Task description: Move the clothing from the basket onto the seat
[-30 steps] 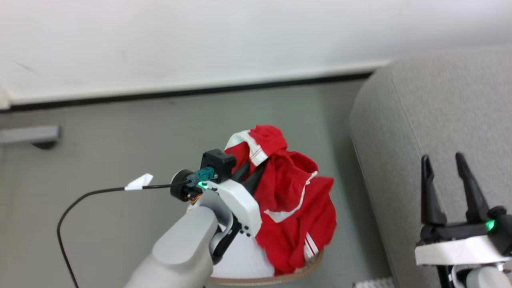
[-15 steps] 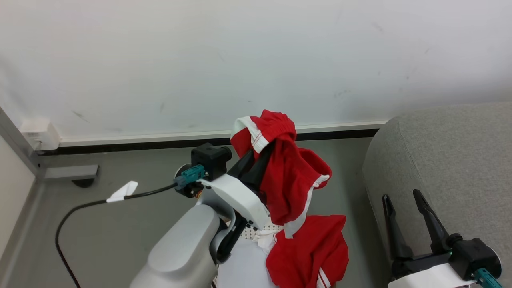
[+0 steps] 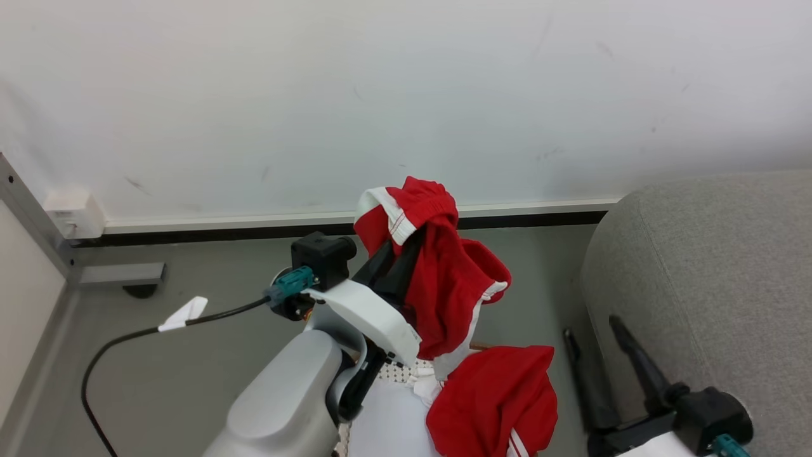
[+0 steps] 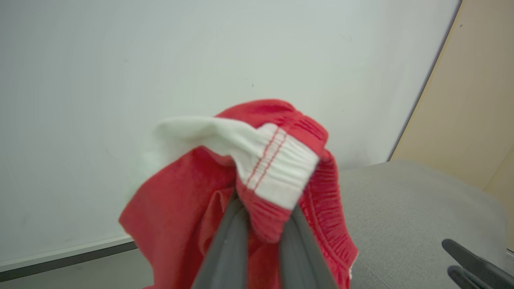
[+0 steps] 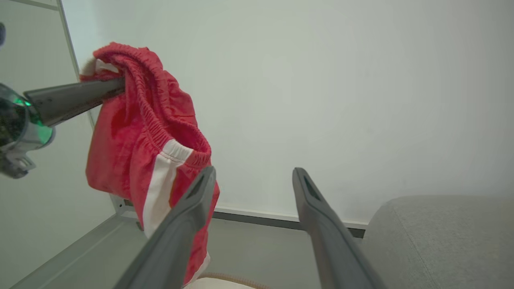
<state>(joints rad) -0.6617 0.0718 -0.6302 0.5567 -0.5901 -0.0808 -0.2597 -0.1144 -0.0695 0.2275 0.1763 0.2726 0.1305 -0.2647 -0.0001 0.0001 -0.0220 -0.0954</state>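
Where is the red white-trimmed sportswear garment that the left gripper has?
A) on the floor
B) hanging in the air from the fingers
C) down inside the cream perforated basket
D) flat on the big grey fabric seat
B: the left gripper is shut on the red white-trimmed garment, which hangs above the cream perforated basket, clear of the grey fabric seat.

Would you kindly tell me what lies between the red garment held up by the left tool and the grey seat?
In the head view, bare grey floor lies between the red garment and the seat.
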